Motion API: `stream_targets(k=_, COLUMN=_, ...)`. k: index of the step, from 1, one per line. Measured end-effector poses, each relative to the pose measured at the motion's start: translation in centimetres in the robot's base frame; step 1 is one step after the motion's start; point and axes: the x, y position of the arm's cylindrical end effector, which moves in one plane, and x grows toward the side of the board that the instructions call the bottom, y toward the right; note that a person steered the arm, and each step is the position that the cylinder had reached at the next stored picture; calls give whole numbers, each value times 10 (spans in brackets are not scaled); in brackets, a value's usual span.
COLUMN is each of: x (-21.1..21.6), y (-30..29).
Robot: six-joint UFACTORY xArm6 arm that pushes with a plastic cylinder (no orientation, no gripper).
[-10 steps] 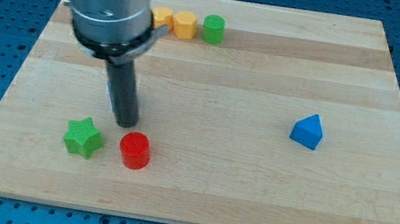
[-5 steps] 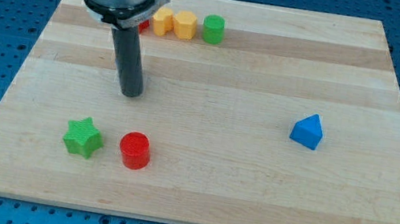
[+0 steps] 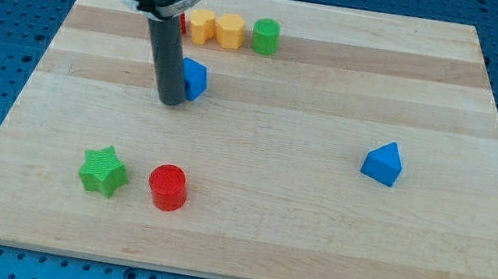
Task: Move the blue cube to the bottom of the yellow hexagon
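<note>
Your rod's tip (image 3: 171,101) rests on the wooden desk (image 3: 316,222), touching the blue cube (image 3: 194,80) just to its right. The tool has no jaws. The yellow hexagon (image 3: 230,30) sits above, near the view's top edge.

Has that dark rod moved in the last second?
Yes. My tip has slid toward the view's top, away from the red cylinder, and now sits beside the blue cube.
</note>
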Motion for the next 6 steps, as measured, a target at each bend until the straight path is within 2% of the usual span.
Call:
stream_targets(k=4, x=-58, y=32)
stream_targets(k=6, x=-50, y=33)
